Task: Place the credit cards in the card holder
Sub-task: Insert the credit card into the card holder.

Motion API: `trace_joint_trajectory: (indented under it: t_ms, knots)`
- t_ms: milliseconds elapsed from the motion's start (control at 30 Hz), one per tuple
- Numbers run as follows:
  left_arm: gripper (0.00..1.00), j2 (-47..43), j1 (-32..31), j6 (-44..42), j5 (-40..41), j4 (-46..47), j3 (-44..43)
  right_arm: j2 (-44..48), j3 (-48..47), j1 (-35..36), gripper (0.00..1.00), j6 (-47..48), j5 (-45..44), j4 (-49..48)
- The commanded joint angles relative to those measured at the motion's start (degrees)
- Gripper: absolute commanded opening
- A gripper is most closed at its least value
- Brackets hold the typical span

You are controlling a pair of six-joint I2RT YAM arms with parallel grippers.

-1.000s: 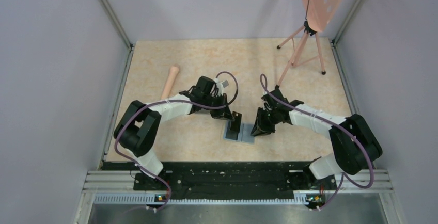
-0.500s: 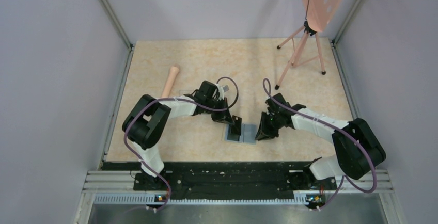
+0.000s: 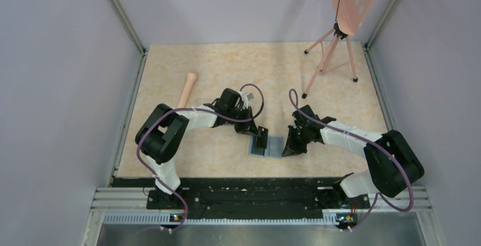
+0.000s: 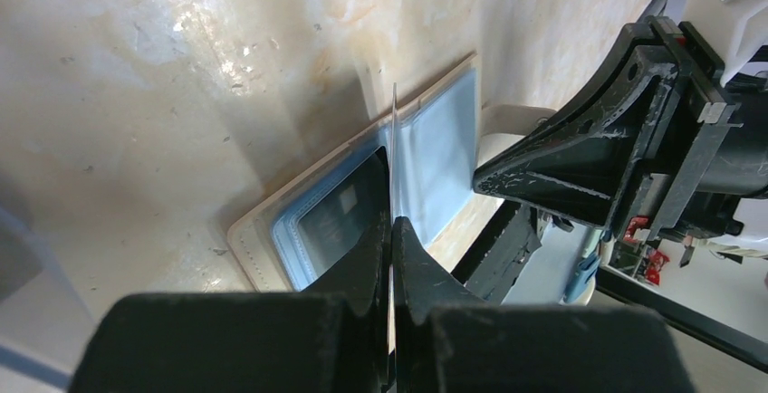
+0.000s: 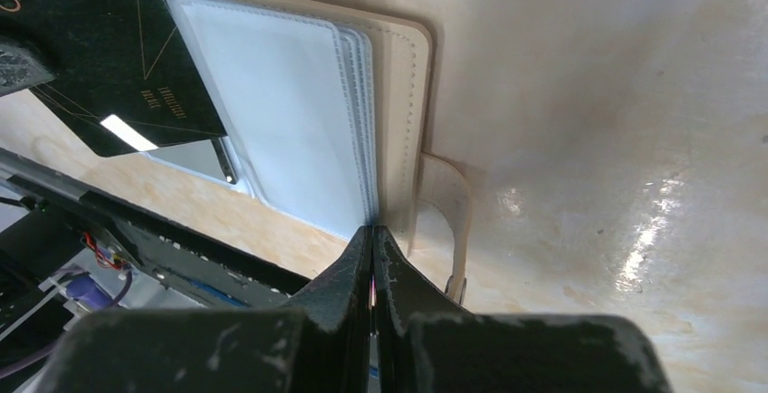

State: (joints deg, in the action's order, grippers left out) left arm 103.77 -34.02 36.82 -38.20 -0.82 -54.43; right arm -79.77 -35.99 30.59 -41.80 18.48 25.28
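Note:
The card holder (image 3: 272,145) lies open on the table between both grippers, tan outside with grey-blue clear sleeves. My left gripper (image 3: 261,139) is shut on a black credit card (image 3: 260,137) held on edge over the left half. In the left wrist view the card (image 4: 394,139) shows edge-on above the card holder (image 4: 272,239), whose left sleeve holds another dark card (image 4: 340,216). My right gripper (image 3: 290,145) is shut at the holder's right edge. In the right wrist view its fingertips (image 5: 373,230) pinch the sleeve edges of the card holder (image 5: 398,94); the held black card (image 5: 109,67) is at upper left.
A wooden stick (image 3: 186,89) lies at the back left, with a clear plastic box (image 3: 199,102) beside the left arm. A tripod (image 3: 332,59) with a pink panel stands at the back right. The black front rail (image 3: 249,192) runs close below the holder.
The left arm has come lower and nearer, bringing the card down over the holder's left half. The right gripper has shifted slightly towards the front at the holder's right edge.

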Motion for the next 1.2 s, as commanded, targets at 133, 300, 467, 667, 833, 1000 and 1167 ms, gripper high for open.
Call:
trace_joint_trajectory:
  t_ms: [133,300,467,667,833,1000,1167]
  knots:
    - [0.0,0.4,-0.4,3.5,-2.6,6.1,-0.9,0.9,0.7,-0.1,0.0,-0.8,1.6,-3.1]
    - [0.0,1.2,-0.4,4.6,-3.7,7.1,-1.0,0.8,1.4,-0.1,0.0,-1.5,2.9,-4.5]
    - [0.0,2.3,-0.4,5.6,-4.5,8.3,-0.8,0.7,1.7,-0.1,0.0,-1.8,3.7,-5.3]
    - [0.0,2.9,-0.6,3.6,-2.1,4.1,-1.3,1.1,1.5,0.0,0.0,-2.4,4.3,-5.4]
    - [0.0,3.1,-0.7,3.2,-1.3,3.2,-1.4,4.3,1.0,-0.4,0.01,-3.6,3.8,-3.9]
    - [0.0,2.5,-1.1,1.1,1.6,-2.0,-2.7,8.9,2.5,-3.1,0.02,-4.9,2.4,-1.9]
    - [0.0,3.2,-2.0,0.4,2.5,-4.8,-4.3,9.3,5.1,-6.3,0.0,-4.8,2.4,-1.7]
